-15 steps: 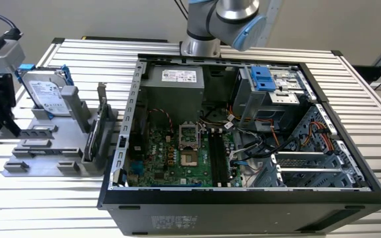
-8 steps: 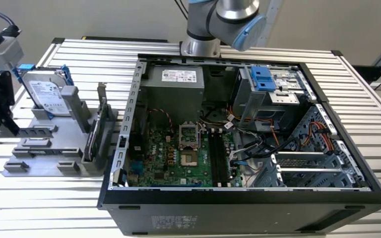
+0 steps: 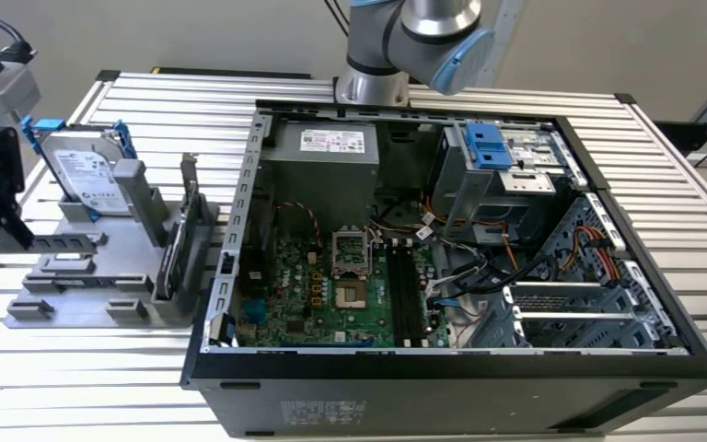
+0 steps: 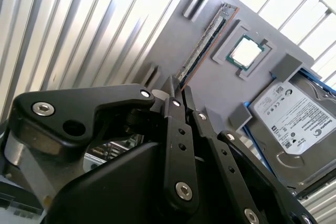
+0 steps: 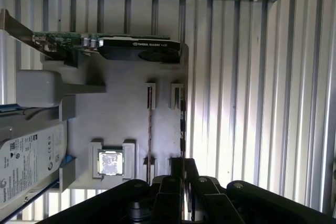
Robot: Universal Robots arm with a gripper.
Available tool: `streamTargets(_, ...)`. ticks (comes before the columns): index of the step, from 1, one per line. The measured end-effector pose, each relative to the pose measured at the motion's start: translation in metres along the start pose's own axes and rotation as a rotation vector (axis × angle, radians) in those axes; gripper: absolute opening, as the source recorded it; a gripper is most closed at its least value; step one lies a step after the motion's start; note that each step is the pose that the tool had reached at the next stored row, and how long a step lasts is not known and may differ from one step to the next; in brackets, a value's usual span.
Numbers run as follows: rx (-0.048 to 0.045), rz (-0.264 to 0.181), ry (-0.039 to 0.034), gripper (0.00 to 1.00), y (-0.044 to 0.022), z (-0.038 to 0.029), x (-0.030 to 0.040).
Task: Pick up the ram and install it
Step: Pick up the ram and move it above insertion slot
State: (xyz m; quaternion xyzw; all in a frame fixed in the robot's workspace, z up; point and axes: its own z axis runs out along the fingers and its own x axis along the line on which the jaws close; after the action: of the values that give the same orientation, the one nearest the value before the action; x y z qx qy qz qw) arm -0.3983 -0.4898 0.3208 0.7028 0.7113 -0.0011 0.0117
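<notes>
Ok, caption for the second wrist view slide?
Gripper holding the ram above its gray tray beside a processor.

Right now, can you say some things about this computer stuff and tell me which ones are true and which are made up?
1. The ram is held above the gray tray, outside the computer. True.
2. The computer case is closed up. False: it is open, and the green board inside shows.
3. The hard drive has blue rails. True.
4. The gripper is inside the case. False: it hangs over the gray tray, holding the ram.
</notes>
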Motion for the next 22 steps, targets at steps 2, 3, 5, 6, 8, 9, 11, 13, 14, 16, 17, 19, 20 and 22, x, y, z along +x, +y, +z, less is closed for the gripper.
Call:
streamTargets(2,0.0,0.0,0.0,0.0,0.0,-0.001,0.0)
streamTargets(3,0.0,0.0,0.0,0.0,0.0,-0.0016,0.0)
streamTargets(5,-0.0001,0.0,0.0,0.0,0.0,-0.0027,-0.0001)
streamTargets(6,0.0,0.0,0.0,0.0,0.0001,-0.0033,0.0)
streamTargets(8,0.0,0.0,0.0,0.0,0.0001,-0.0043,-0.0001)
streamTargets(9,-0.0001,0.0,0.0,0.0,0.0001,-0.0048,-0.0001)
streamTargets(11,0.0,0.0,0.0,0.0,0.0001,-0.0057,-0.0001)
streamTargets(13,0.0,0.0,0.0,0.0,0.0001,-0.0066,-0.0001)
streamTargets(14,0.0,0.0,0.0,0.0,0.0001,-0.007,-0.0001)
streamTargets(16,0.0,0.0,0.0,0.0,0.0001,-0.0082,-0.0002)
streamTargets(17,0.0,0.0,0.0,0.0,0.0001,-0.0087,-0.0002)
streamTargets(19,-0.0001,0.0,0.0001,0.0,0.0001,-0.0094,-0.0002)
streamTargets(20,0.0,0.0,-0.0001,0.0,0.0002,-0.01,-0.0002)
streamTargets(22,-0.0001,0.0,0.0,0.0,0.0002,-0.011,-0.0002)
